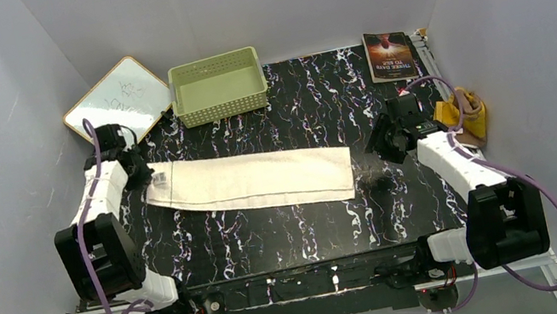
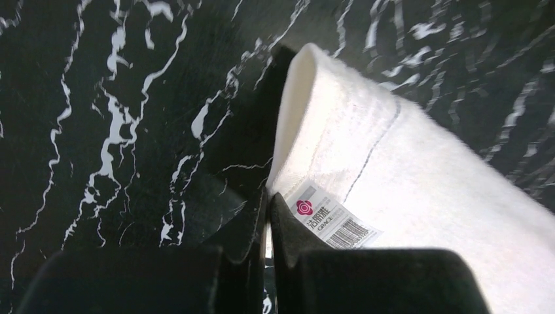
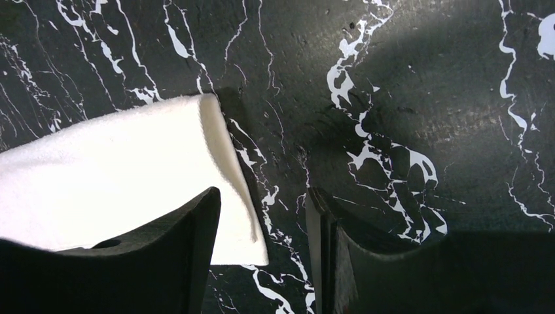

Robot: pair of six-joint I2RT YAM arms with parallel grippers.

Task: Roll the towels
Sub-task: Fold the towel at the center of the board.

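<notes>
left gripper [image 2: 268, 219] shut tight on the white towel [image 1: 253, 180], at its left end by the tag | right gripper [image 3: 262, 196] half open, holding nothing, over the towel's right corner | towel lies long across the black marble table [image 1: 289, 237] | brown and yellow towel [image 1: 469, 116] past the table's right edge | green basket [image 1: 218, 87] at the back | pale walls close on three sides

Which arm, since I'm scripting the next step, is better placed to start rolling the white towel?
Left. The left end effector is shut on the towel end by the label, which curls upward. The right end effector hangs open over the opposite corner, gripping nothing.
</notes>
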